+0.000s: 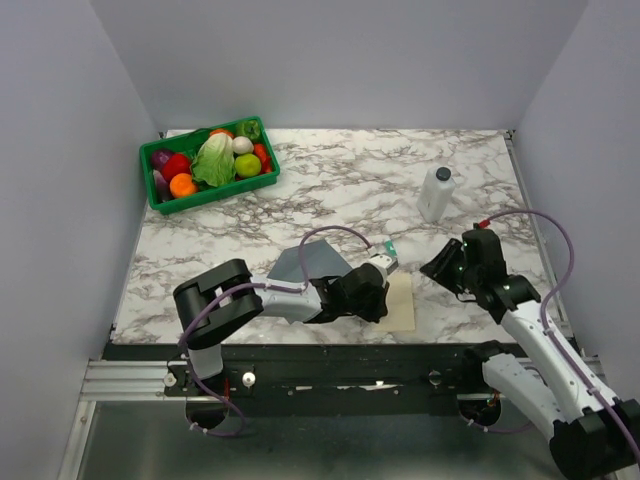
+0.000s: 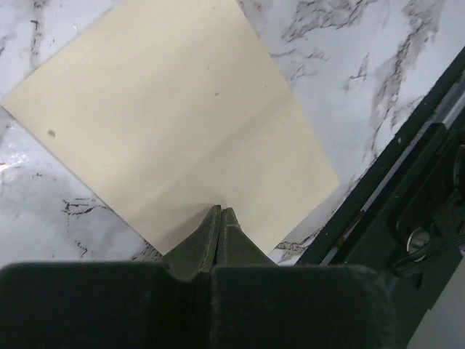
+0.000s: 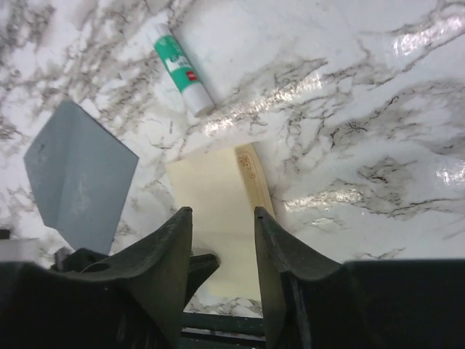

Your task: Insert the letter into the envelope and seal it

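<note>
Reaching across from the left, the left gripper point(image 2: 220, 211) sets its tightly closed fingertips on the letter point(image 1: 402, 300) close to one edge. Whether they actually pinch the paper cannot be told. The cream sheet lies flat on the marble table point(image 1: 350, 180) by the near edge, its long axis running away from the robot. The right gripper point(image 3: 221, 212) hovers just to the sheet's right, jaws parted and empty. With the envelope point(image 1: 305, 262) near the letter's left, partly under the left arm, the sheet's likely path runs leftward, and the left arm is the nearer.
</note>
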You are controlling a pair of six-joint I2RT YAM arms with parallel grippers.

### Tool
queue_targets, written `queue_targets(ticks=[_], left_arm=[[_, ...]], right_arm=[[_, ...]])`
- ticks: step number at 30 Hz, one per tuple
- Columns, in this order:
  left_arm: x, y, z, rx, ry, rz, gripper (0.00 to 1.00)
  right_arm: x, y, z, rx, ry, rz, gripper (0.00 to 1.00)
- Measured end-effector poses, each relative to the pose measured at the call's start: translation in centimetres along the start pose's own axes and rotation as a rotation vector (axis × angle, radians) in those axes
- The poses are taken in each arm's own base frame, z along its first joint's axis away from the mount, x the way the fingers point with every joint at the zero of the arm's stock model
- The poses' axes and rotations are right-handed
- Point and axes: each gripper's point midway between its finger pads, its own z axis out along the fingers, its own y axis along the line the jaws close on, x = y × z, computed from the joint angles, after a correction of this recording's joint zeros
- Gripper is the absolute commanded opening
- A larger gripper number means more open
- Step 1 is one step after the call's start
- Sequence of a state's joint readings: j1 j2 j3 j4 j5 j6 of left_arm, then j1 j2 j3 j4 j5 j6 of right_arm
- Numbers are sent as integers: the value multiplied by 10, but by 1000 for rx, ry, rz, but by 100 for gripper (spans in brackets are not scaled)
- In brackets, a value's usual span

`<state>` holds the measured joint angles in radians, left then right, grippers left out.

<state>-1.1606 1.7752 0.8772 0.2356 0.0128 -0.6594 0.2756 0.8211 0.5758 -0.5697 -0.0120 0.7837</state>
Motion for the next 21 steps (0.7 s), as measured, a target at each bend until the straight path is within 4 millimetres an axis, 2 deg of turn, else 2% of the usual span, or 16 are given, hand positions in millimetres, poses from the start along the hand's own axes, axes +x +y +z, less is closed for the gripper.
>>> queue_targets(ticks=[2, 4, 7, 8, 10, 16, 21], left_arm=[[5, 4, 3, -10, 14, -1, 0], [8, 6, 5, -16, 22, -5, 0], [8, 5, 5, -16, 22, -5, 0], [8, 6, 5, -17, 23, -5, 0], [8, 6, 5, -18, 24, -5, 0], [6, 5, -1, -26, 27, -5, 0], [-19, -9, -19, 3, -43, -4, 4]], right_arm=[[-7, 6, -9, -33, -39, -17, 47], [-8, 9, -12, -58, -44, -43, 39], [-1, 16, -8, -98, 7, -87, 18], [4, 19, -4, -115, 39, -102, 8], [14, 21, 7, -131, 104, -128, 1], [44, 4, 33, -83, 267, -156, 1], [49, -2, 38, -68, 287, -174, 1]])
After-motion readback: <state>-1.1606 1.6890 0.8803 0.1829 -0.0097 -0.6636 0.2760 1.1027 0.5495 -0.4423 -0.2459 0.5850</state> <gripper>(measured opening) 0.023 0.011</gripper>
